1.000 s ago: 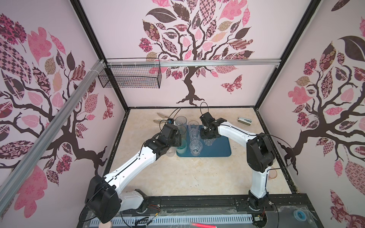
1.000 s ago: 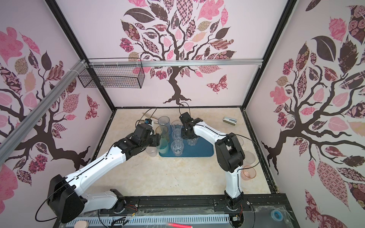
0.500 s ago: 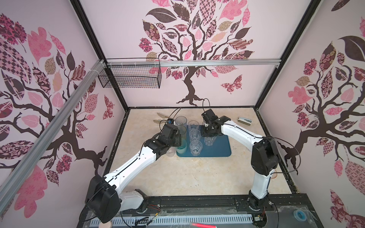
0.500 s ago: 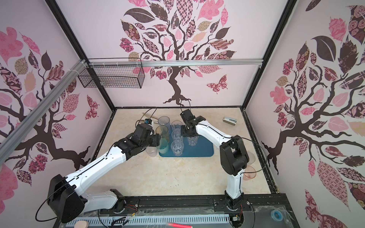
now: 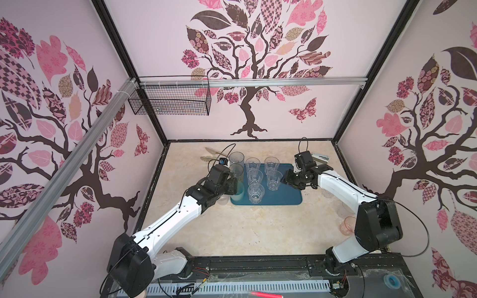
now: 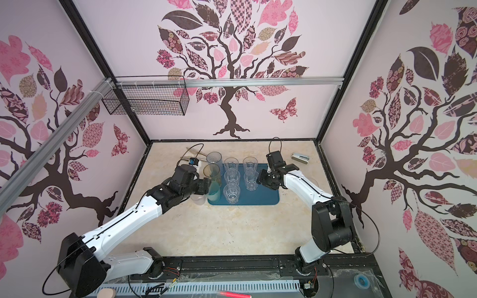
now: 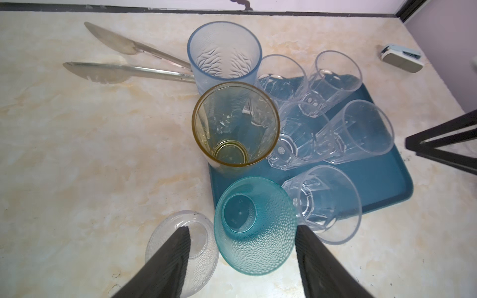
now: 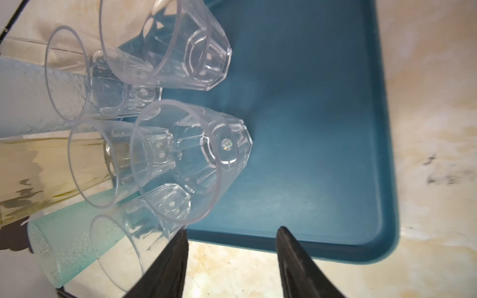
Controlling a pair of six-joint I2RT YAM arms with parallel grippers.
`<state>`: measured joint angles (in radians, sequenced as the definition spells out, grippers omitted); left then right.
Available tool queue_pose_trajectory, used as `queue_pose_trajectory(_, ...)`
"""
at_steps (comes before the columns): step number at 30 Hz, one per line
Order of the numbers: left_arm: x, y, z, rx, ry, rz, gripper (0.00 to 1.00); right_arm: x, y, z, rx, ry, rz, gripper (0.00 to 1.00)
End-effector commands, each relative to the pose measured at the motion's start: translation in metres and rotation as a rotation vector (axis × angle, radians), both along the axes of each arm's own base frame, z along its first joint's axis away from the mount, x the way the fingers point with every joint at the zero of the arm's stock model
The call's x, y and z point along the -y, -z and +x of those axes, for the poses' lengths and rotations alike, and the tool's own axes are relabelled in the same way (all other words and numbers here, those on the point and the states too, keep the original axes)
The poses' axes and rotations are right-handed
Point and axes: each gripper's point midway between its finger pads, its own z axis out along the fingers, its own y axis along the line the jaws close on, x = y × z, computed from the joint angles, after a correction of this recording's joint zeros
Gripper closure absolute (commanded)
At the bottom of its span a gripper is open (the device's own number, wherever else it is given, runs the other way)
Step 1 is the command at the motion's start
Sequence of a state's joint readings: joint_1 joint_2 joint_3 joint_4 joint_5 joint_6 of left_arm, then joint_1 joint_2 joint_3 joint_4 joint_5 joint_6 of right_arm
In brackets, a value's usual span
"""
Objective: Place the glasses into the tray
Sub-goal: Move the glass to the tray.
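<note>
While a frosted glass (image 7: 165, 232) crowded one side, the left gripper (image 7: 242, 228), jaws spread, straddled a dimpled teal glass (image 7: 258, 247) at a corner of the tray (image 7: 382, 180); the right gripper (image 8: 232, 229), released, faced clear faceted glasses (image 8: 191, 154) ahead.

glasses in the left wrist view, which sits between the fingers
The teal-green dimpled glass, alone between the fingers of the left gripper; the amber, blue-grey and clear faceted glasses stand beyond it.
</note>
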<state>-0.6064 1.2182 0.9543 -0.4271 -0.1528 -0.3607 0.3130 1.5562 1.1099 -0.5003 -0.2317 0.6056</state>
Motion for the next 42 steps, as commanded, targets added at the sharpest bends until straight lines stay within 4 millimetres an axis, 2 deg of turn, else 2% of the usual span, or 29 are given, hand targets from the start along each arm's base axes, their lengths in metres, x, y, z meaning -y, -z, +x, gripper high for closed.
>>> queue_pose_trajectory(1,0.006,-0.003,-0.001,0.042,0.039,-0.041,0.3,-0.015,-0.02,0.009,0.053,0.009,0.118,0.42)
queue_pose_trajectory(10,-0.003,0.0,-0.003,0.068,0.019,-0.026,0.29,-0.028,-0.003,0.013,-0.009,0.013,0.185,0.42)
queue_pose_trajectory(15,0.002,-0.002,-0.004,0.06,0.04,-0.04,0.29,-0.04,0.002,0.016,-0.026,0.008,0.222,0.42)
queue_pose_trajectory(23,-0.002,0.001,-0.009,0.055,0.03,-0.041,0.29,-0.06,0.009,0.029,-0.028,-0.011,0.225,0.42)
queue_pose_trajectory(29,-0.005,0.002,-0.01,0.055,0.02,-0.035,0.29,-0.069,0.009,0.033,-0.025,-0.028,0.219,0.42)
queue_pose_trajectory(37,-0.014,0.0,-0.008,0.073,-0.009,0.001,0.29,-0.053,-0.005,0.026,0.022,-0.042,0.138,0.41)
queue_pose_trajectory(42,-0.016,0.002,-0.007,0.072,-0.011,0.003,0.29,-0.02,-0.013,0.038,0.046,0.007,0.077,0.39)
